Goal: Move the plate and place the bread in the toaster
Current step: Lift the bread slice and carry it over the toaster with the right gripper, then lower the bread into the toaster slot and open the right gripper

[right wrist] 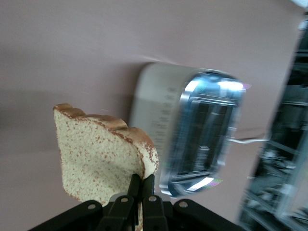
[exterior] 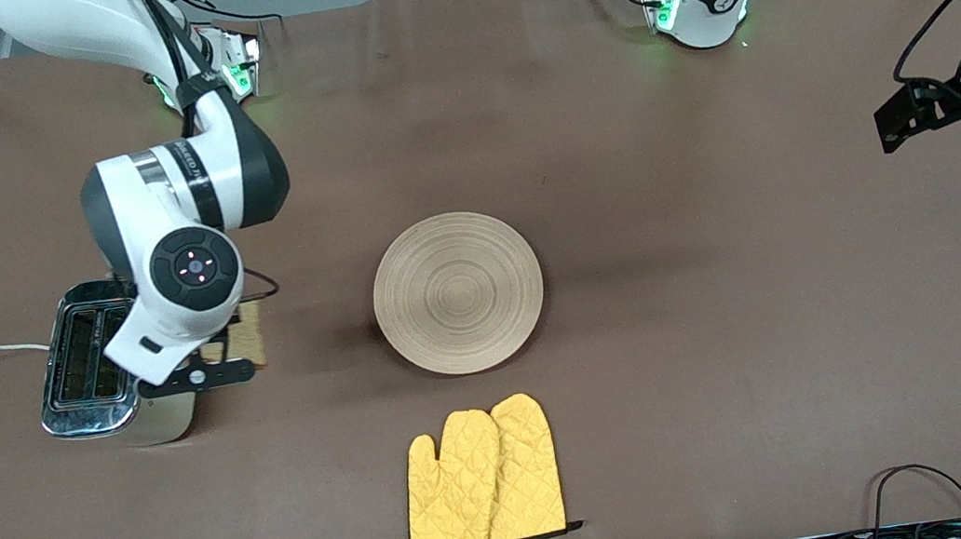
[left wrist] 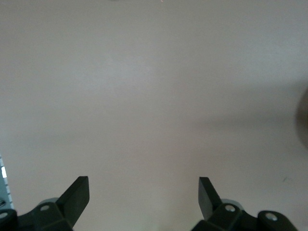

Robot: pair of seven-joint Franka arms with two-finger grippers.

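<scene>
At frame left we are noting one toaster (exterior: 94, 366); the right gripper (right wrist: 139, 185), hanging beside it, is pinching one bread (right wrist: 98, 159), mostly hidden from the front. One plate (exterior: 457, 292) centre. Left gripper (left wrist: 144, 192) gaping over bare table, frame right.

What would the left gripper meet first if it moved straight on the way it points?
Probably only the bare brown table cloth: the open left gripper has nothing between or ahead of its fingers, though depth is unclear.

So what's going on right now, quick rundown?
Right gripper shut on bread, beside toaster. Left gripper open, waiting. Plate mid-table. Slots unobstructed.
</scene>
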